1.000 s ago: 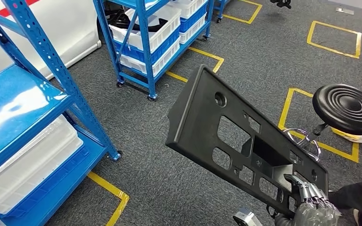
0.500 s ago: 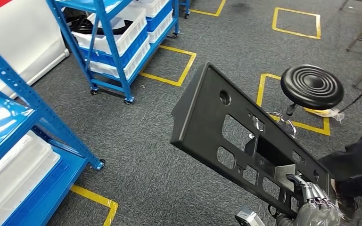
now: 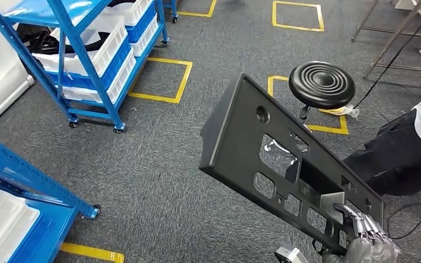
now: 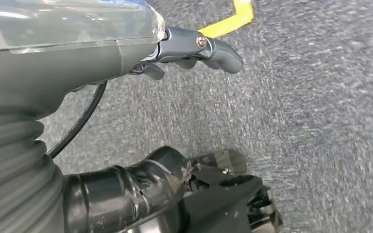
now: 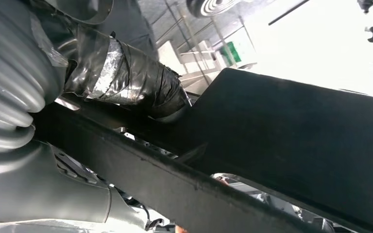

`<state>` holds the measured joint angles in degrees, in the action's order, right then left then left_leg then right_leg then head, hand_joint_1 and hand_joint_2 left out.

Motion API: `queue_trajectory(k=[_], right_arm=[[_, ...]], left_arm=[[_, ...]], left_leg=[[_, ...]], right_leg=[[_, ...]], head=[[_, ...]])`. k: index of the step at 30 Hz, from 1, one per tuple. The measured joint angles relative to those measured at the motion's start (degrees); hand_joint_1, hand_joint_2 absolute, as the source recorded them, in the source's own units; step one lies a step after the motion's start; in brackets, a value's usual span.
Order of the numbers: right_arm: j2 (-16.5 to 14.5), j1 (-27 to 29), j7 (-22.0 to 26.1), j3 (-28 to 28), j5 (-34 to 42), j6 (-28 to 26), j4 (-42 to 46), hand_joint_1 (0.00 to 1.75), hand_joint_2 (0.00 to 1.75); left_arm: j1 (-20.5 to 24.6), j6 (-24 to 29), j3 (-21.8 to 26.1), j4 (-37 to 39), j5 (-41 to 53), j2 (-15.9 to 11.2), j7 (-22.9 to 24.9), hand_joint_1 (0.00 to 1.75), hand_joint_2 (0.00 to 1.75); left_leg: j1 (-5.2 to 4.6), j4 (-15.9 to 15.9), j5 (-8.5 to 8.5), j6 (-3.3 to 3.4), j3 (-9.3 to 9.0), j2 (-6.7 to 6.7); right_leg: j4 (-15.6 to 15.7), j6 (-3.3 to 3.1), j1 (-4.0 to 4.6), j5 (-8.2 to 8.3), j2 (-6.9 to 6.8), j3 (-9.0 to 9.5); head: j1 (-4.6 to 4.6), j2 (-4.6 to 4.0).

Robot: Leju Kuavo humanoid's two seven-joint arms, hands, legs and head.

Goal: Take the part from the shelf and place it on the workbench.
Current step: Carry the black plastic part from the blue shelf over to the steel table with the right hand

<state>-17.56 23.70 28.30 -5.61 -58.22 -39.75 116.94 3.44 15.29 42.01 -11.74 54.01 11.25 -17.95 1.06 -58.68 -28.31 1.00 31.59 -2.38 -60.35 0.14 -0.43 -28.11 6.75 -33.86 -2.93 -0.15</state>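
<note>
The part [image 3: 252, 142] is a long black plastic panel with several cut-outs and a round hole. It hangs tilted over the grey carpet in the head view, its broad end up and to the left. My right hand [image 3: 364, 238] grips its lower end at the picture's bottom right, fingers hooked over the edge. In the right wrist view the part's dark underside [image 5: 296, 141] runs across the picture, close against my right hand [image 5: 39, 97]. My left hand [image 4: 126, 48] hangs above the carpet, holding nothing, fingers loosely apart.
A blue wheeled shelf [image 3: 87, 55] with white bins stands at the back left. Another blue shelf's corner [image 3: 16, 170] is near left. A black round stool [image 3: 322, 84] stands ahead, with metal table legs [image 3: 383, 33] behind it. A person's dark-trousered legs [image 3: 394, 159] are close on the right.
The whole picture has shifted: the camera has turned right, so shelves slid left and the stool came nearer the middle. A person's legs came further into view. The part stays in my right hand.
</note>
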Motion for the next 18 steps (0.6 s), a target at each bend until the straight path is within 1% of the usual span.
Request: queue_trajectory(k=[1, 2, 3, 4, 5, 6, 7, 8, 9, 10, 11, 12, 13, 14, 15, 16, 17, 18], right_arm=[[-0.01, 0.05, 0.00, -0.07, 0.03, -0.01, 0.07, 1.75, 1.75], [-0.02, 0.04, 0.00, -0.12, 0.07, -0.01, 0.12, 1.75, 1.75], [-0.03, 0.02, 0.00, -0.15, 0.13, -0.01, 0.13, 1.75, 1.75], [-0.03, 0.02, 0.00, -0.19, 0.20, -0.01, 0.13, 1.75, 1.75], [-0.04, 0.09, 0.00, -0.22, 0.30, 0.00, 0.13, 1.75, 1.75], [-0.04, 0.18, 0.00, -0.26, 0.41, 0.01, 0.12, 1.75, 1.75], [-0.04, 0.24, 0.00, -0.30, 0.51, 0.00, 0.12, 1.75, 1.75], [-0.04, 0.27, 0.00, -0.32, 0.57, 0.01, 0.11, 1.75, 1.75], [-0.04, 0.26, 0.00, -0.32, 0.61, 0.01, 0.10, 1.75, 1.75], [-0.04, 0.24, -0.01, -0.32, 0.63, 0.01, 0.09, 1.75, 1.75], [-0.04, 0.23, -0.01, -0.32, 0.65, 0.01, 0.08, 1.75, 1.75], [-0.04, 0.24, -0.02, -0.34, 0.67, 0.01, 0.07, 1.75, 1.75], [-0.04, 0.30, -0.03, -0.37, 0.71, 0.01, 0.06, 1.75, 1.75], [-0.04, 0.38, -0.03, -0.39, 0.75, 0.00, 0.08, 1.75, 1.75], [-0.04, 0.46, -0.03, -0.42, 0.80, -0.01, 0.10, 1.75, 1.75], [-0.05, 0.50, -0.03, -0.44, 0.84, -0.01, 0.12, 1.75, 1.75], [-0.08, 0.49, -0.02, -0.44, 0.85, -0.01, 0.14, 1.75, 1.75], [-0.11, 0.47, -0.02, -0.45, 0.86, -0.01, 0.15, 1.75, 1.75]], left_arm=[[-0.01, 0.02, 0.03, 0.00, 0.01, 0.05, -0.01, 0.00, 1.75], [-0.05, 0.04, 0.07, 0.00, 0.02, 0.09, -0.01, 0.00, 1.75], [-0.11, 0.07, 0.13, 0.00, 0.05, 0.09, -0.03, 0.00, 1.75], [-0.20, 0.10, 0.19, 0.00, 0.07, 0.09, -0.04, 0.00, 1.75], [-0.29, 0.16, 0.26, 0.00, 0.09, 0.09, -0.04, 0.00, 1.75], [-0.33, 0.22, 0.33, 0.00, 0.10, 0.09, -0.07, 0.00, 1.75], [-0.32, 0.27, 0.37, 0.00, 0.09, 0.09, -0.11, 0.00, 1.75], [-0.29, 0.31, 0.38, 0.00, 0.09, 0.12, -0.16, 0.00, 1.75], [-0.26, 0.31, 0.39, 0.00, 0.09, 0.15, -0.22, 0.00, 1.75], [-0.24, 0.31, 0.42, 0.00, 0.09, 0.19, -0.30, 0.00, 1.75], [-0.22, 0.30, 0.45, 0.00, 0.09, 0.21, -0.38, 0.00, 1.75], [-0.19, 0.24, 0.50, 0.00, 0.10, 0.22, -0.52, 0.00, 1.75], [-0.12, 0.15, 0.55, 0.00, 0.10, 0.22, -0.72, 0.00, 1.75], [-0.03, 0.03, 0.59, -0.01, 0.10, 0.22, -0.95, 0.00, 1.75], [0.02, -0.14, 0.62, -0.01, 0.11, 0.21, -1.17, 0.00, 1.75], [0.05, -0.26, 0.67, -0.01, 0.12, 0.21, -1.36, 0.00, 1.75], [0.02, -0.34, 0.73, -0.01, 0.13, 0.20, -1.46, 0.00, 1.75], [-0.05, -0.39, 0.78, 0.00, 0.14, 0.20, -1.52, 0.00, 1.75]], left_leg=[[0.10, 0.40, 0.17, 0.39, -0.17, 0.74], [0.16, 0.68, 0.26, 0.70, -0.30, 1.51], [0.09, 0.79, 0.22, 0.88, -0.38, 2.26], [0.05, 0.79, 0.13, 1.01, -0.44, 3.11], [0.02, 0.77, 0.00, 1.01, -0.48, 3.92], [0.02, 0.75, -0.15, 0.97, -0.57, 4.70], [0.02, 0.73, -0.33, 0.87, -0.74, 5.42], [0.03, 0.72, -0.55, 0.73, -1.02, 6.08], [0.01, 0.74, -0.78, 0.53, -1.34, 6.66], [-0.12, 0.70, -1.05, 0.25, -1.66, 7.19], [-0.25, 0.71, -1.25, -0.04, -1.91, 7.67], [-0.37, 0.75, -1.41, -0.35, -2.12, 8.17], [-0.50, 0.84, -1.53, -0.66, -2.36, 8.76], [-0.46, 0.95, -1.70, -0.98, -2.59, 9.08], [-0.38, 0.70, -2.10, -1.29, -2.73, 8.54], [-0.29, -0.40, -2.96, -1.53, -2.44, 7.30], [-0.14, -2.67, -4.35, -1.71, -1.50, 5.69], [-0.06, -6.10, -6.11, -1.79, 0.09, 4.12]], right_leg=[[-1.26, 0.31, 0.05, -0.84, -1.40, -0.62], [-3.66, 0.59, 0.05, -2.25, -3.15, -1.74], [-6.93, 0.91, 0.05, -3.97, -4.82, -3.39], [-10.52, 1.22, -0.11, -5.51, -5.65, -5.26], [-13.18, 1.46, -0.27, -6.26, -5.98, -6.70], [-14.07, 1.64, -0.42, -5.96, -6.21, -7.27], [-12.79, 1.73, -0.54, -4.59, -6.47, -6.71], [-9.52, 1.70, -0.59, -2.53, -7.07, -5.07], [-5.61, 1.55, -0.49, -0.83, -8.41, -3.06], [-2.23, 1.20, -0.17, 0.34, -9.87, -1.36], [-0.11, 0.80, 0.17, 0.83, -10.95, -0.33], [0.65, 0.40, 0.51, 0.67, -11.51, -0.06], [0.75, 0.00, 0.75, 0.65, -11.12, -0.16], [0.89, -0.38, 0.58, 0.73, -10.32, -0.09], [1.15, -0.73, 0.41, 0.84, -9.63, 0.07], [1.41, -1.17, 0.23, 0.97, -8.93, 0.26], [1.63, -1.58, 0.05, 1.08, -8.29, 0.47], [1.68, -1.86, 0.10, 1.08, -7.65, 0.51]], head=[[-0.09, 0.00], [-0.17, 0.00], [-0.26, 0.00], [-0.28, 0.00], [-0.28, 0.00], [-0.28, 0.00], [-0.29, 0.00], [-0.29, 0.00], [-0.29, 0.00], [-0.30, 0.00], [-0.27, 0.00], [-0.26, 0.00], [-0.25, 0.00], [-0.22, 0.00], [-0.21, 0.00], [-0.18, 0.00], [-0.15, 0.00], [-0.12, 0.00]])
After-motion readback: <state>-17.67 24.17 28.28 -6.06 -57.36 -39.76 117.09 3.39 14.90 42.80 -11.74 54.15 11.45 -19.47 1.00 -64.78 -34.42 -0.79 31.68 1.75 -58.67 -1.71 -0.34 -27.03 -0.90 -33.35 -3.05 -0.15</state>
